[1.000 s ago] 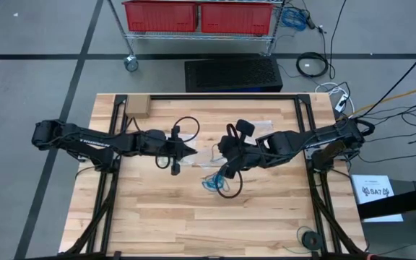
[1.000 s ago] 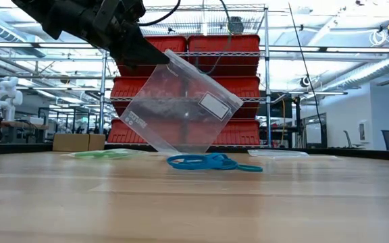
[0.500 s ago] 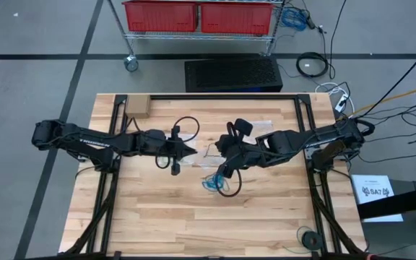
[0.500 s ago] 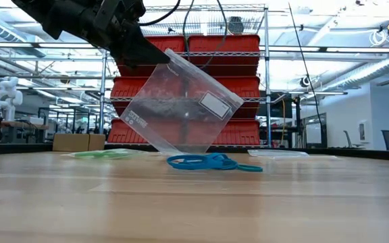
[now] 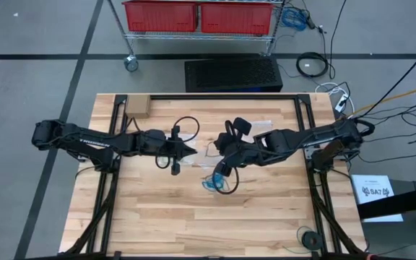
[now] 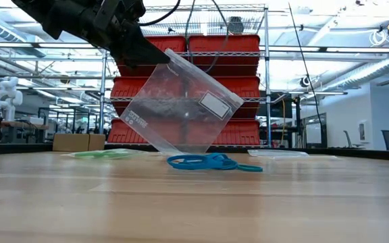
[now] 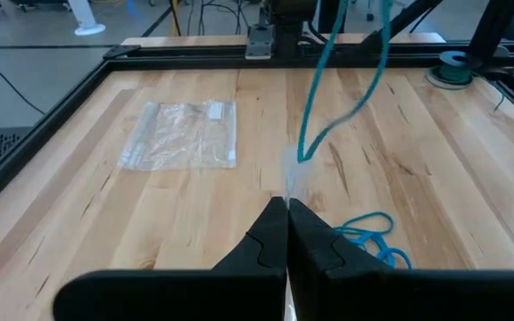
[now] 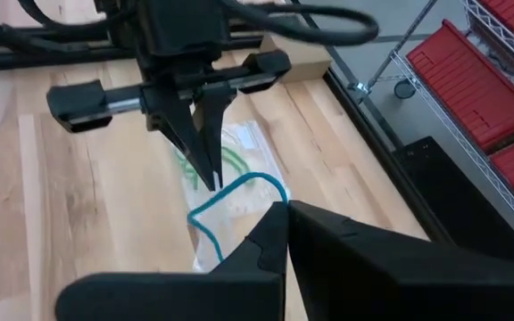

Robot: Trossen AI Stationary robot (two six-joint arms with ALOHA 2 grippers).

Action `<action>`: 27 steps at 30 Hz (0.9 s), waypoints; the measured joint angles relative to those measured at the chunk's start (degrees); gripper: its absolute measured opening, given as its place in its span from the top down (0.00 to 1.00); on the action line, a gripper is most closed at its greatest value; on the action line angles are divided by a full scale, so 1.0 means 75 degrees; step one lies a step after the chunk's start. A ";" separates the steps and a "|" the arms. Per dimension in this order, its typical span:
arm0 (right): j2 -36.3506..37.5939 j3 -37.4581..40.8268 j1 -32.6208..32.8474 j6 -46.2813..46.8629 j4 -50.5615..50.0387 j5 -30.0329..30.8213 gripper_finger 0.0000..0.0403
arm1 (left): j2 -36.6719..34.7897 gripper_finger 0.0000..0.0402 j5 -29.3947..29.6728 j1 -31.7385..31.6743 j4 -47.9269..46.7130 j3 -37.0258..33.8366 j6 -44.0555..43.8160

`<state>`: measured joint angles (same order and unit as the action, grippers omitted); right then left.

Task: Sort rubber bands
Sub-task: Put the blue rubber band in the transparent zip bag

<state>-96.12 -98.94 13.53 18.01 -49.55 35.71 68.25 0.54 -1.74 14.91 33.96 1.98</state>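
Note:
A clear plastic bag [image 6: 181, 108] hangs tilted above the table's middle, with my left gripper [image 6: 147, 54] shut on it. My right gripper [image 8: 284, 209] is just beyond and above it, shut on a teal rubber band [image 8: 230, 192]. That band dangles down to the bag's upper edge [image 7: 303, 152]. More blue rubber bands [image 6: 211, 162] lie in a heap on the wood beside the bag. Green rubber bands [image 8: 226, 160] lie in a flat bag on the table under my left gripper [image 8: 208, 174]. My left gripper pinches the clear bag's upper corner [image 6: 161, 61] between its two shut fingers, slanting down from the table's left. The bag hangs tilted below the fingers, and its lowest corner [image 6: 174, 150] touches the wood. My right gripper pinches the teal band's upper end [image 8: 270, 198] between its fingertips, slanting down from the table's right. The band hangs slack as an open loop [image 7: 328, 107], clear of the table.
Another clear bag [image 7: 186, 134] lies flat toward the table's far right. A cardboard box [image 5: 137, 107] sits at the far left corner. A tape roll [image 5: 309, 238] lies at the near right. A black frame [image 5: 208, 97] rims the table.

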 joint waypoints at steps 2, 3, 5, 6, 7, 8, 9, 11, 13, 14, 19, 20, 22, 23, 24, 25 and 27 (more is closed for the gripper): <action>-0.0109 0.0000 -0.0001 0.0013 -0.0018 -0.0039 1.00 | 0.0000 1.00 0.0003 0.0000 -0.0001 0.0001 -0.0003; -0.0170 0.0000 -0.0001 0.0032 -0.0018 -0.0098 1.00 | 0.0000 1.00 0.0001 0.0000 -0.0002 0.0001 -0.0002; -0.0265 0.0000 -0.0001 0.0045 -0.0028 -0.0179 1.00 | 0.0000 1.00 0.0003 0.0000 -0.0002 0.0001 -0.0003; -0.0307 0.0000 -0.0001 0.0045 -0.0034 -0.0176 1.00 | 0.0000 1.00 0.0003 0.0000 -0.0002 0.0000 -0.0003; -0.0337 0.0000 -0.0001 0.0045 -0.0053 -0.0179 1.00 | 0.0000 1.00 0.0002 0.0000 -0.0002 0.0001 -0.0003; -0.0376 0.0000 -0.0001 0.0050 -0.0115 -0.0179 1.00 | 0.0000 1.00 0.0003 0.0000 -0.0004 0.0002 -0.0003; -0.0410 0.0000 -0.0006 0.0086 -0.0192 -0.0174 1.00 | 0.0000 1.00 0.0000 0.0000 -0.0005 -0.0001 -0.0003; -0.0492 0.0000 -0.0028 0.0200 -0.0353 -0.0180 1.00 | 0.0000 1.00 0.0003 0.0000 -0.0033 0.0001 -0.0003; -0.0592 0.0000 -0.0065 0.0320 -0.0568 -0.0180 1.00 | 0.0000 1.00 0.0003 0.0000 -0.0043 -0.0001 -0.0003; -0.0658 0.0000 -0.0094 0.0361 -0.0682 -0.0175 1.00 | 0.0000 1.00 0.0002 0.0000 -0.0053 -0.0001 -0.0003; -0.0839 0.0003 -0.0211 0.0537 -0.1225 -0.0016 1.00 | 0.0000 1.00 -0.0003 0.0000 -0.0069 0.0002 -0.0006; -0.0838 0.0003 -0.0216 0.0587 -0.1337 0.0142 1.00 | 0.0000 1.00 -0.0006 0.0000 -0.0067 -0.0001 -0.0004; -0.0819 0.0000 -0.0248 0.0736 -0.1442 0.0437 1.00 | 0.0000 1.00 -0.0009 0.0000 -0.0074 0.0000 -0.0006; -0.0798 0.0000 -0.0256 0.0785 -0.1551 0.0540 1.00 | 0.0000 1.00 -0.0009 0.0000 -0.0074 0.0002 -0.0006; -0.0787 0.0000 -0.0261 0.0836 -0.1645 0.0614 1.00 | 0.0000 1.00 -0.0011 0.0000 -0.0074 0.0002 -0.0006; -0.0778 0.0000 -0.0263 0.0881 -0.1652 0.0653 1.00 | 0.0000 1.00 -0.0012 0.0000 -0.0073 0.0001 -0.0004; -0.0769 0.0000 -0.0261 0.0917 -0.1702 0.0669 1.00 | 0.0000 1.00 -0.0017 0.0000 -0.0074 0.0001 -0.0006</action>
<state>-101.89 -98.94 11.57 24.89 -62.31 40.73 68.25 0.40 -1.74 14.35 33.97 1.93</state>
